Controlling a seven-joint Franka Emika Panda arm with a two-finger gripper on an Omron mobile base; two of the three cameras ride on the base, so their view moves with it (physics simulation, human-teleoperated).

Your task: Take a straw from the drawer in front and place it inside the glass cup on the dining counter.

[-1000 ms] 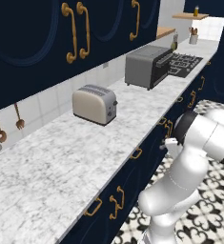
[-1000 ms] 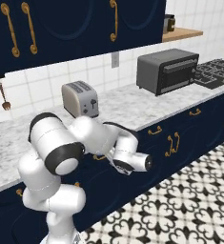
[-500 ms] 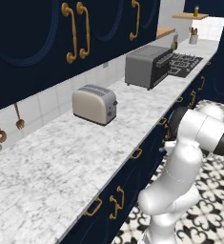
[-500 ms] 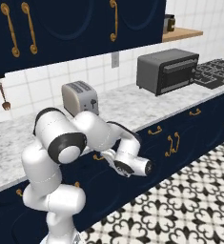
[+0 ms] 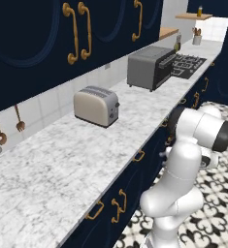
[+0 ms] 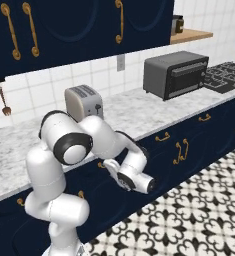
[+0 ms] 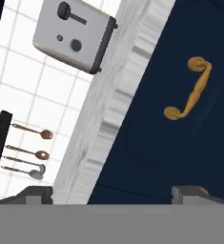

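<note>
We see our gripper (image 7: 111,193) with its fingers spread wide and nothing between them, held low in front of the drawer (image 7: 180,143), apart from it. The drawer is shut, its brass handle (image 7: 189,90) just ahead of the fingertips. The drawer sits directly under the marble worktop (image 7: 108,109), below the toaster (image 7: 73,33). Utensils (image 7: 30,152) hang on the tiled wall beside the toaster.

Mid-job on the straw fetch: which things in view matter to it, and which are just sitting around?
For the job:
- drawer
- its brass handle
- end effector, open, facing that drawer

Just lying about:
- toaster
- toaster oven
- hob
- hanging utensils
</note>
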